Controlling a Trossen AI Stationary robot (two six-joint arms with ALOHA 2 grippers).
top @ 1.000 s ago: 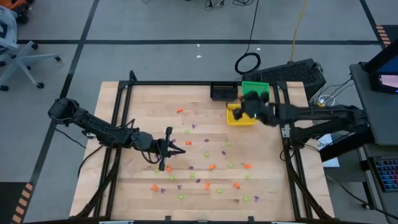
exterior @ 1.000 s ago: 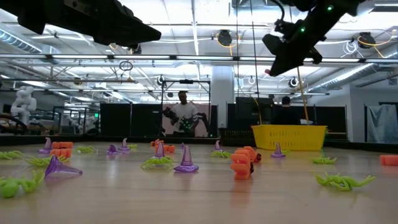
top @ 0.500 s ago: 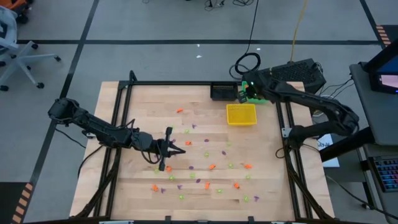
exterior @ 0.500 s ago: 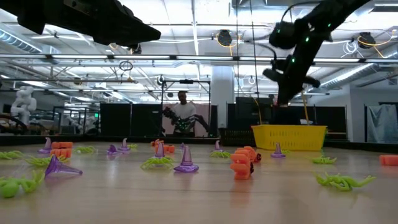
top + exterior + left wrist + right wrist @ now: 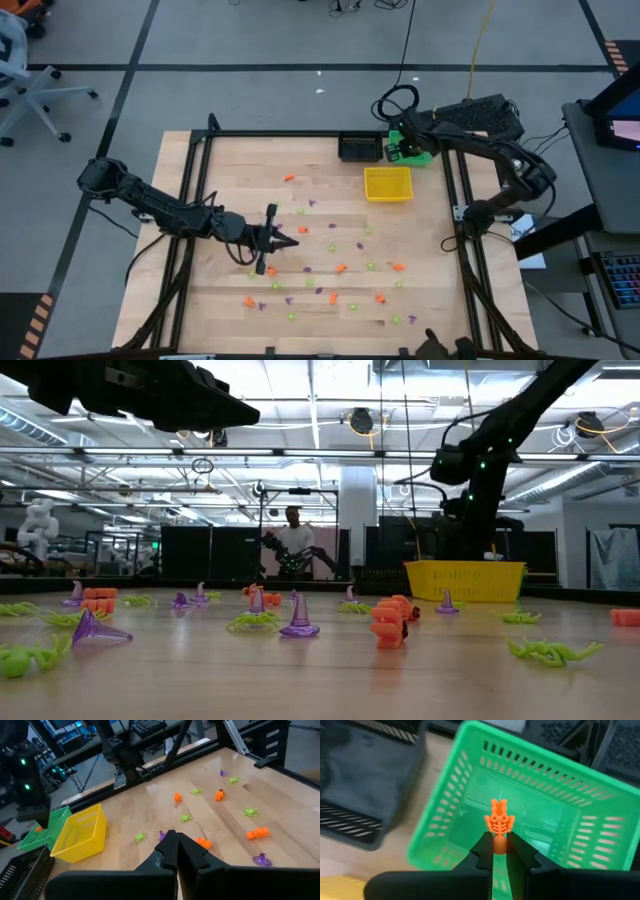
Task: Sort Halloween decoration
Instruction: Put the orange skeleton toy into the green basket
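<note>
STEP: deposit in hand | right gripper (image 5: 499,851) fingers clamped on orange trinket (image 5: 498,822), green bin (image 5: 580,827) directly beyond fingertips | NEXT: part fingers to drop | left gripper (image 5: 176,851) fingers together, idle above table (image 5: 225,820)

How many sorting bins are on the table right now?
3, clustered at the table's far right corner: black bin, green bin beside it under the right gripper, yellow bin just in front. None looks hidden.
</note>
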